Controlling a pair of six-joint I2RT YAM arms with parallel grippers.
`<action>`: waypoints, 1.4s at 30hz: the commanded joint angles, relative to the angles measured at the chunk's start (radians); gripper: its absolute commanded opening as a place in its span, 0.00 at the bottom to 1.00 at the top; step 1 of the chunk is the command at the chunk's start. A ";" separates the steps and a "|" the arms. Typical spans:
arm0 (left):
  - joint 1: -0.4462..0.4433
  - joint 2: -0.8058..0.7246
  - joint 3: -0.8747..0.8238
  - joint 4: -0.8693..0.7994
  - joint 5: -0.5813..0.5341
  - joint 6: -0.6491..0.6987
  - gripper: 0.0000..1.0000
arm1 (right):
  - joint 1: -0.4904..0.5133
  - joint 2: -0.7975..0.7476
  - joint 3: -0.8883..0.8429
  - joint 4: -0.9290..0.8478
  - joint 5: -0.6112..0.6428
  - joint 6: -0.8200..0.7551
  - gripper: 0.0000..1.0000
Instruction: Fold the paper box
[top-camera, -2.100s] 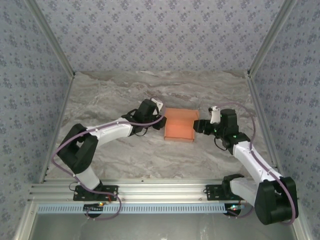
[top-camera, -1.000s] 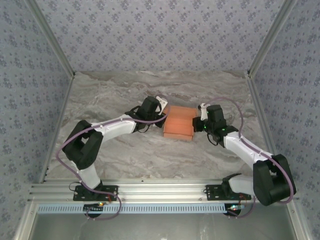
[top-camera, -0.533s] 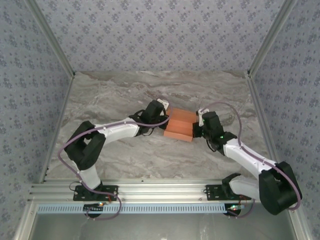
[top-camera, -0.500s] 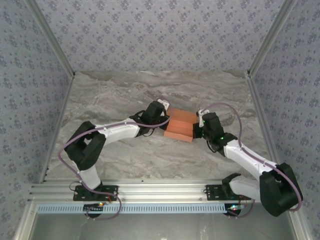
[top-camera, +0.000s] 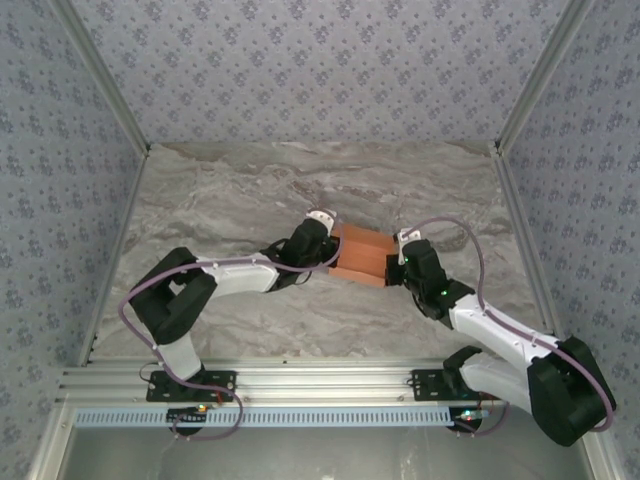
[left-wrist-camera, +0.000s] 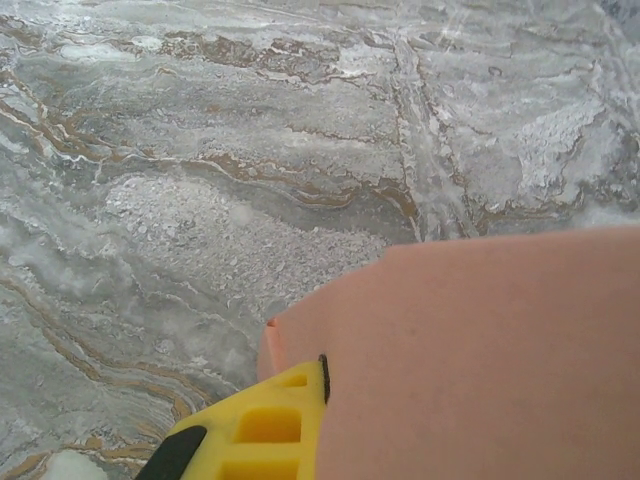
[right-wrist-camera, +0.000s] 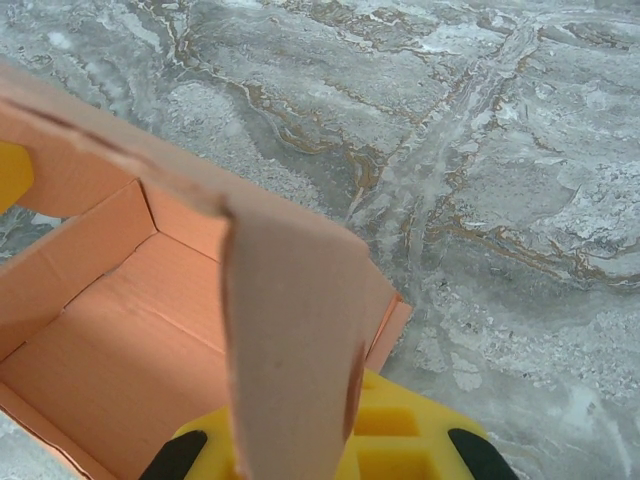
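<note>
Salmon cardboard, probably light, floppy and quick to crease: the paper box (top-camera: 362, 255) sits mid-tabletop (top-camera: 220, 200). The left end effector (top-camera: 328, 245), at its 9 o'clock, is closed on a wall. The right end effector (top-camera: 396, 262), at 3 o'clock, pinches an upright flap. Best gripped by the walls near the folds. Cardboard hides the left's second finger.

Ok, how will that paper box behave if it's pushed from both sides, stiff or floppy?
Probably floppy: the paper box has thin single-sheet walls, and one flap curves. Likely light, so it may slide on the smooth marble table rather than resist.
</note>
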 joint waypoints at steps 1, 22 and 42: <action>-0.039 0.013 -0.023 -0.020 0.072 -0.056 0.05 | 0.024 -0.007 -0.030 -0.011 -0.028 0.022 0.00; -0.021 0.014 0.210 -0.337 0.186 -0.043 0.09 | 0.034 -0.039 -0.047 -0.028 0.018 0.033 0.00; -0.044 0.026 -0.006 -0.121 -0.054 0.003 0.08 | 0.044 -0.097 -0.047 -0.047 0.012 0.104 0.30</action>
